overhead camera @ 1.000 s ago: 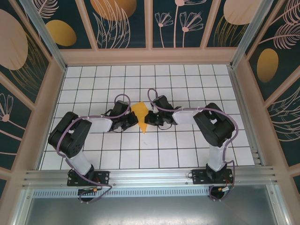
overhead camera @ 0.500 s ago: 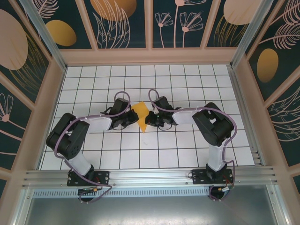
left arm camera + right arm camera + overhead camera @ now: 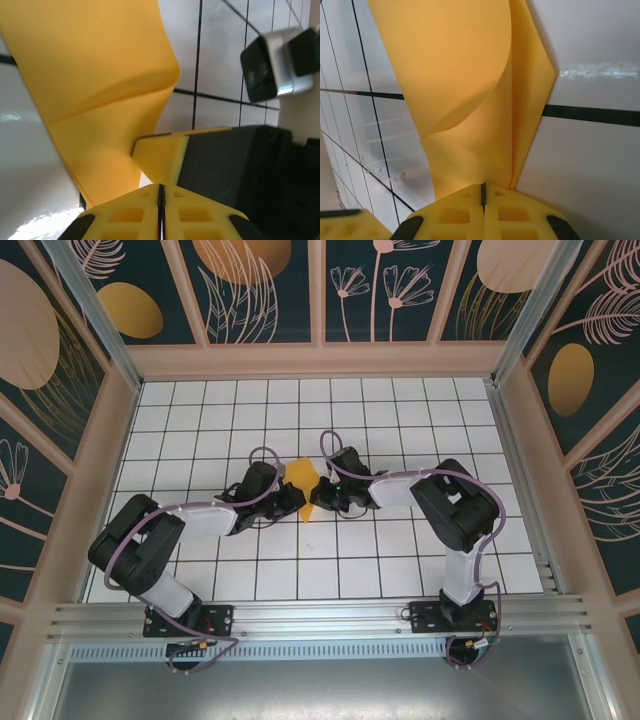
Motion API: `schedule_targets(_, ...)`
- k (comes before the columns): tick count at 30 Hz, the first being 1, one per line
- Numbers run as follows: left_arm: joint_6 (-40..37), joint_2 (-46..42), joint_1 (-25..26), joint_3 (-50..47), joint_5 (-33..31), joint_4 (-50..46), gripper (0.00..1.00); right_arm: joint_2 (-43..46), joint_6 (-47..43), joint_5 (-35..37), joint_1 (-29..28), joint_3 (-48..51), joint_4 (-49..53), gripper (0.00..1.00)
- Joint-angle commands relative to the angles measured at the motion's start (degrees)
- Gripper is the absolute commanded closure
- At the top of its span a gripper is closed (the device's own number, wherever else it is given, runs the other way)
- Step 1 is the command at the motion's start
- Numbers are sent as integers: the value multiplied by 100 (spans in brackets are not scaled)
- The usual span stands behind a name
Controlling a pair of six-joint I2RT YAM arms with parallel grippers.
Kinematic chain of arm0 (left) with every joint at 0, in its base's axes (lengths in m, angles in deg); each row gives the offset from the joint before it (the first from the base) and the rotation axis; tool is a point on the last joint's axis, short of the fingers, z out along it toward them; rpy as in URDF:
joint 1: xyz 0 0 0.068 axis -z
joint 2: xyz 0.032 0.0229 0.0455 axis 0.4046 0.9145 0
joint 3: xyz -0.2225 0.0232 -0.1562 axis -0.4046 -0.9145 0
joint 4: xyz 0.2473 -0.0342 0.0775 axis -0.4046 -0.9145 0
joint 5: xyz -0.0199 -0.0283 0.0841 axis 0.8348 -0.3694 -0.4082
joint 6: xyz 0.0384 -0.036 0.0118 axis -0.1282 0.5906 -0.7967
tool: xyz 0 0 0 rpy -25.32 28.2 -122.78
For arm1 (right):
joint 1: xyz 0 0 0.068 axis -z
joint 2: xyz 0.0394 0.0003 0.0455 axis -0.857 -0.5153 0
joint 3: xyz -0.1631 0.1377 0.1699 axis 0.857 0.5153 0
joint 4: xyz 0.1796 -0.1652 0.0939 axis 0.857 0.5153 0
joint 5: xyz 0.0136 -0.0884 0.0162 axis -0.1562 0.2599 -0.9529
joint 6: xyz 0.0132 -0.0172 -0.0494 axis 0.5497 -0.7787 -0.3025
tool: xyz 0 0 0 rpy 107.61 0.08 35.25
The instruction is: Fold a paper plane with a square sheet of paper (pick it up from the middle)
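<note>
The orange-yellow sheet of paper [image 3: 303, 478] lies mid-table, folded into a narrow paper plane shape with its point towards the arms. My two grippers meet over it from either side. The right gripper [image 3: 318, 497] is shut on the paper [image 3: 465, 100], whose folded layers run straight into its closed tips [image 3: 483, 185]; one flap curls upward. The left gripper [image 3: 294, 498] is shut [image 3: 161, 186] with nothing seen between its jaws. In its wrist view the paper [image 3: 100, 75] rises just left of its tips, and a yellow finger of the right gripper [image 3: 160, 155] sits directly ahead.
The white grid table [image 3: 400, 560] is walled by a wooden frame with patterned panels [image 3: 320, 358]. An aluminium rail [image 3: 320, 618] runs along the near edge by the arm bases. The right wrist camera [image 3: 272, 62] hangs close in front of the left gripper.
The left gripper has slid right, up against the paper and the right gripper, briefly parting and closing again. Less paper shows from above. The right arm stays put.
</note>
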State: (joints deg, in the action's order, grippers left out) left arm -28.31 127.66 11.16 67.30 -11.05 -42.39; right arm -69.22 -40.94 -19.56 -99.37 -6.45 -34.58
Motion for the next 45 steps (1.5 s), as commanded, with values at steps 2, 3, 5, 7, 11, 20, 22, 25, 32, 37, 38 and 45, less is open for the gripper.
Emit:
schedule_targets(2, 311, 235, 116, -183, 226, 555, 90, -75, 168, 143, 21, 183, 232, 95)
schedule_targets(3, 321, 293, 135, -182, 247, 558, 90, -75, 185, 123, 34, 185, 224, 95)
schedule_targets(5, 334, 403, 172, -193, 231, 555, 91, -75, 243, 75, 41, 215, 177, 95)
schedule_targets(7, 338, 498, 195, -203, 209, 556, 92, -70, 272, 46, 63, 228, 146, 95)
schedule_targets(11, 281, 651, 206, -193, 108, 318, 93, -53, 167, 30, 115, 179, 146, 95)
schedule_targets(20, -101, 850, 218, -185, -163, -440, 95, -75, -692, 97, 288, -174, 348, 95)
schedule_targets(22, -140, 854, 220, -219, -174, -484, 95, -182, -946, 133, 363, -321, 453, 95)
schedule_targets(25, -170, 867, 228, -262, -161, -503, 95, -375, -1262, 143, 472, -538, 602, 95)
schedule_targets(32, -205, 856, 232, -316, -139, -522, 95, -664, -1564, 267, 752, -962, 869, 95)
schedule_targets(37, -206, 862, 234, -325, -151, -523, 95, -624, -1679, 599, 873, -1234, 1110, 95)
schedule_targets(38, -206, 871, 240, -325, -152, -520, 95, -599, -1721, 635, 874, -1290, 1146, 95)
schedule_targets(45, -215, 798, 235, -349, -180, -531, 95, 229, -1778, 346, 806, -1035, 1320, 94)
